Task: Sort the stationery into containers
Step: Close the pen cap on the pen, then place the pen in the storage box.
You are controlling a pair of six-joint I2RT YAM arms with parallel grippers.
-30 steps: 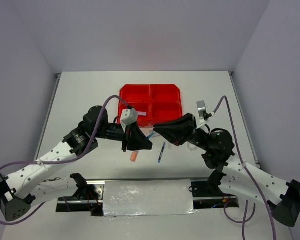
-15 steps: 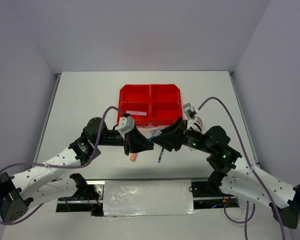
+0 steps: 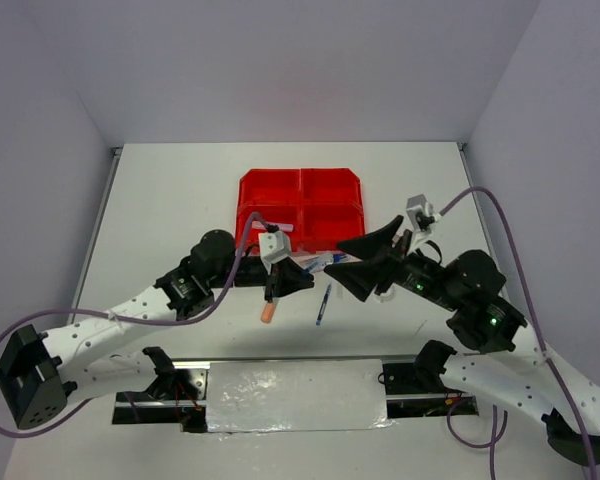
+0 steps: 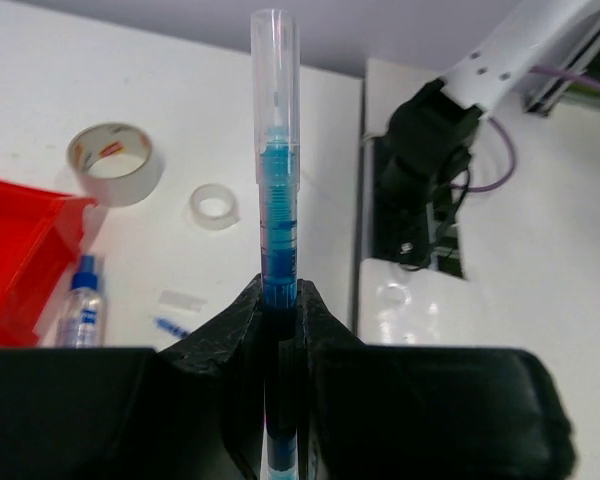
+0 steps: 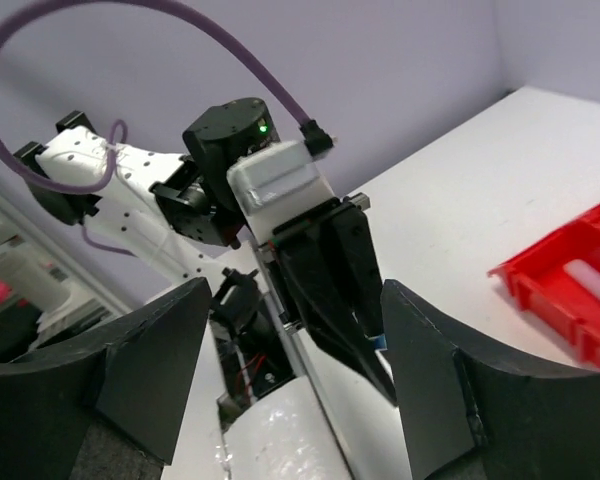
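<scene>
Nearest you, an orange highlighter [image 3: 268,313] and a second blue pen [image 3: 323,305] lie loose on the table [image 3: 160,200], with neither arm touching them.

Just beyond them, your left gripper [image 4: 278,305] is pressed together on a blue pen [image 4: 277,200]. It pinches the barrel, and the clear-capped end sticks out past the fingertips.

The change is on the other side. Half a second ago your right gripper [image 5: 292,295] was in tight against the left one at that pen. Now its fingers stand spread wide with nothing between them, and it has backed away, leaving a gap. I read this as the cap just pushed on, and the pen is the left arm's alone.

Further out, the glue tube [image 4: 83,310] and two tape rolls [image 4: 115,163] are still unsorted on the table beside the bins.

Farthest are the red containers [image 3: 332,190]. The held pen hangs above the table, just short of their near edge and in no compartment yet. You still have to carry it over one and release it.
</scene>
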